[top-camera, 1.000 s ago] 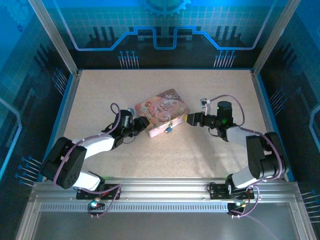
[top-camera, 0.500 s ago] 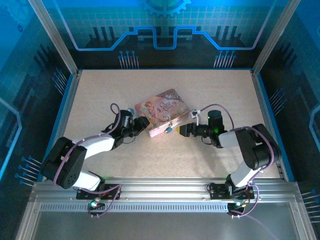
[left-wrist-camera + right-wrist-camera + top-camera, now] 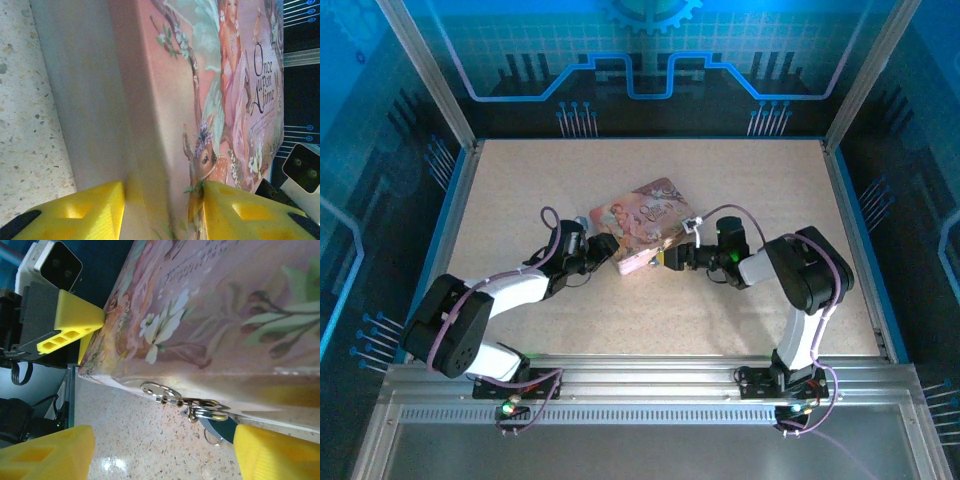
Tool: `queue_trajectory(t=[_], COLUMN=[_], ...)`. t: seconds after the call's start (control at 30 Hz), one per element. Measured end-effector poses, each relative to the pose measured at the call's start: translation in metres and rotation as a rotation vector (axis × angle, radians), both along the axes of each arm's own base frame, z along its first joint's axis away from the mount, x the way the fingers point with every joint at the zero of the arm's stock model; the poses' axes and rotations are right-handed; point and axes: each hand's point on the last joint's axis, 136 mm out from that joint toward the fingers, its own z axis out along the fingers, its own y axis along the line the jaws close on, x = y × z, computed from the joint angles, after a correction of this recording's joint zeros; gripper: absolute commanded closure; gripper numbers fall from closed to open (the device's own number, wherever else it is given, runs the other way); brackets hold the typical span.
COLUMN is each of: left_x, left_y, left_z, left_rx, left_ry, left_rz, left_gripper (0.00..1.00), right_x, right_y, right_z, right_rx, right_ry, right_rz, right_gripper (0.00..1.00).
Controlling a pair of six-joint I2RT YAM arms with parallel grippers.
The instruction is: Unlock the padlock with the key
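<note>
In the right wrist view the padlock [image 3: 220, 427] hangs at the front edge of the pink illustrated tin [image 3: 220, 305], its dark teal body partly behind my right finger. A silver oval piece [image 3: 158, 390] on bead links joins its shackle, and a thin ring [image 3: 211, 438] hangs below. I cannot tell which of these is the key. My right gripper [image 3: 164, 450] is open, its fingers straddling the padlock just above the table. My left gripper [image 3: 162, 200] is shut on the tin's [image 3: 165, 100] corner, one finger on the side wall and one on the lid. From above, both grippers [image 3: 607, 250] [image 3: 668, 256] meet the tin [image 3: 642, 218].
The speckled tabletop [image 3: 750, 180] has free room behind and to both sides of the tin. Blue enclosure walls and metal posts [image 3: 865, 90] ring the table. The left gripper's yellow finger [image 3: 75, 322] shows at the tin's far corner in the right wrist view.
My right gripper has moved left and slightly nearer, from beside the tin's right corner to its front edge at the padlock. The left arm and the tin have stayed put.
</note>
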Motion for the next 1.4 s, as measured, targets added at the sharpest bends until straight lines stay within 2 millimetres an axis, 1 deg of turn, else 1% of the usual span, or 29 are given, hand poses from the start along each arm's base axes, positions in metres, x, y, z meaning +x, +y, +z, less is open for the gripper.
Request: queue_trajectory(t=[0.17,0.4,0.63,0.73,1.1,1.4], left_x=[0.0000,0.0001,-0.0002,-0.0002,-0.0005,-0.0006], left_y=[0.0000,0.0000,0.0001,0.0001,0.0003,0.0003], left_z=[0.0001,0.0001,-0.0002,-0.0002,-0.0005,-0.0002], left_rx=[0.000,0.000,0.000,0.000,-0.001,-0.001], left_ry=[0.000,0.000,0.000,0.000,-0.002,-0.003], left_rz=[0.000,0.000,0.000,0.000,0.000,0.000], left_gripper=[0.55,0.55,0.55,0.55,0.55,0.56], right_x=[0.0030,0.0072,0.0045,0.0030,0.0024,0.0010], right_y=[0.0013,0.0046,0.0072,0.0096,0.0088,0.0073], right_z=[-0.0048,-0.0052,-0.0015,0.0009,-0.0019,-0.0065], right_rx=[-0.003,0.000,0.016,0.023,0.015,-0.007], right_ry=[0.009,0.003,-0.005,-0.015,-0.007,-0.021], right_rz=[0.000,0.006,0.027,0.039,0.036,0.044], right_gripper=[0.26,0.29,0.35,0.40,0.49,0.60])
